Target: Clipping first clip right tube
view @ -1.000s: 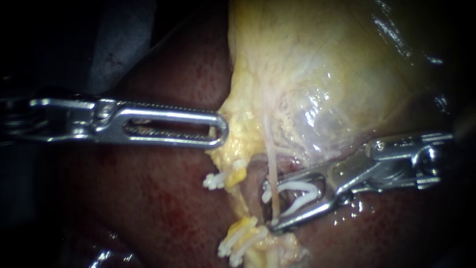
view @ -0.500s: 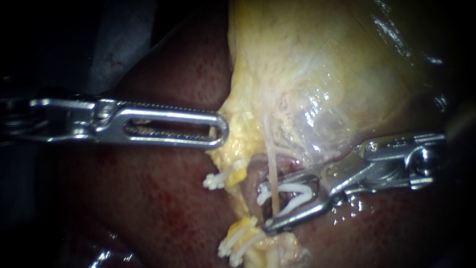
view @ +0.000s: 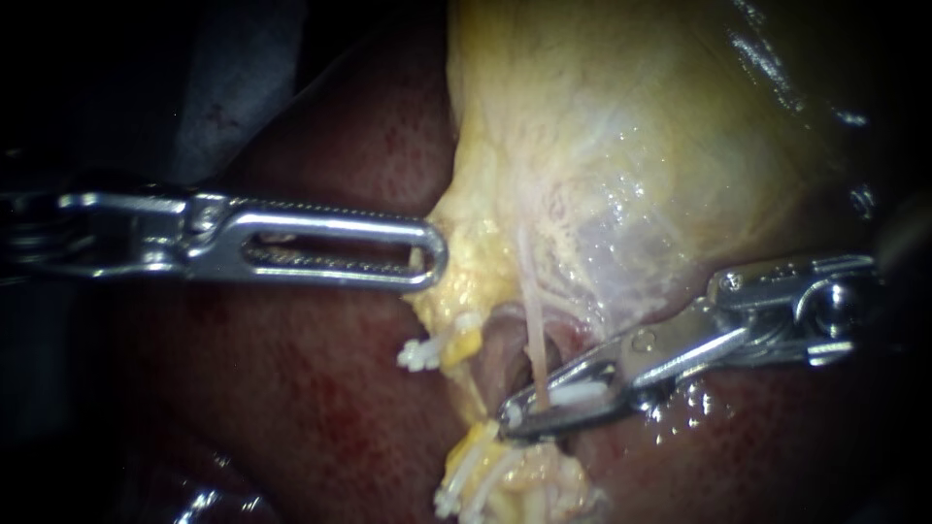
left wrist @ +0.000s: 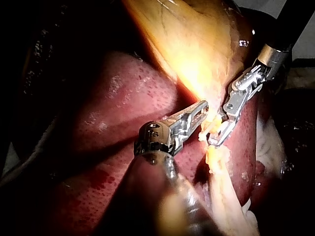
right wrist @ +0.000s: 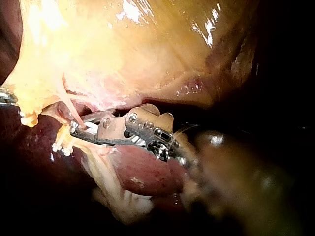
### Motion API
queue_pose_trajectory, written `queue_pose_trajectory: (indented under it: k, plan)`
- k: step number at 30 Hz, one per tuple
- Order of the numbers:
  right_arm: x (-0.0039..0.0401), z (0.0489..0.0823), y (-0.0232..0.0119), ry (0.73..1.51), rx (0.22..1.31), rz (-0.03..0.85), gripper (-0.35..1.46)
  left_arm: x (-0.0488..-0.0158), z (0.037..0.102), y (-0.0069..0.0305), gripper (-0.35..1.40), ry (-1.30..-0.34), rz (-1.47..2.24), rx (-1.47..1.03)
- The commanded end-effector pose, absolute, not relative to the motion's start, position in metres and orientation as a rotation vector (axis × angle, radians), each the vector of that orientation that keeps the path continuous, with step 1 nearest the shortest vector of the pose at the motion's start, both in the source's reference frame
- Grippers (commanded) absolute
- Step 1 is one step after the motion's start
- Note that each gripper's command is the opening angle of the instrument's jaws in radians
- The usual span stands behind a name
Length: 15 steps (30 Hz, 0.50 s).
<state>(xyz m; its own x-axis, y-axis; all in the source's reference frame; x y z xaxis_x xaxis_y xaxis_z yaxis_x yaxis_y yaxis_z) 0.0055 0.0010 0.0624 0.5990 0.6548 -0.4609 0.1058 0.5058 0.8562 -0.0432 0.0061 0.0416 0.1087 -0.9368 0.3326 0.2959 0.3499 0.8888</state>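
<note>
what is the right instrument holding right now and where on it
The right instrument has its jaws shut on the right tube, low on its bare stretch under the gallbladder, a white clip between them.

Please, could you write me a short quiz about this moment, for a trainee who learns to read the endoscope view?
1. True or false: the right instrument has its jaws wide open, holding nothing.
2. What lies between its jaws? A: a white clip at the thin tube; B: a fold of liver; C: a thread.
3. Complete: the tip of the left instrument rests against the yellow edge of the ____.
Key: 1 false, they are shut on the clip; 2 A; 3 gallbladder.
</note>
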Motion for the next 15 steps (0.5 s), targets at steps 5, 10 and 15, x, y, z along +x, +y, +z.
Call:
queue_pose_trajectory:
  k: [5, 10, 15]
  plan:
    - [0.0054, 0.0624, 0.001, 0.888, 1.013, 0.395, -0.27, -0.0432, 0.0416, 0.0061, -0.35, -1.086, -1.044, 0.752]
    - [0.0054, 0.0624, 0.0009, 0.886, 1.016, 0.399, -0.27, -0.0433, 0.0416, 0.0061, -0.35, -1.086, -1.045, 0.752]
    - [0.0054, 0.0624, 0.0009, 0.886, 1.017, 0.397, -0.27, -0.0433, 0.0416, 0.0061, -0.35, -1.086, -1.045, 0.752]
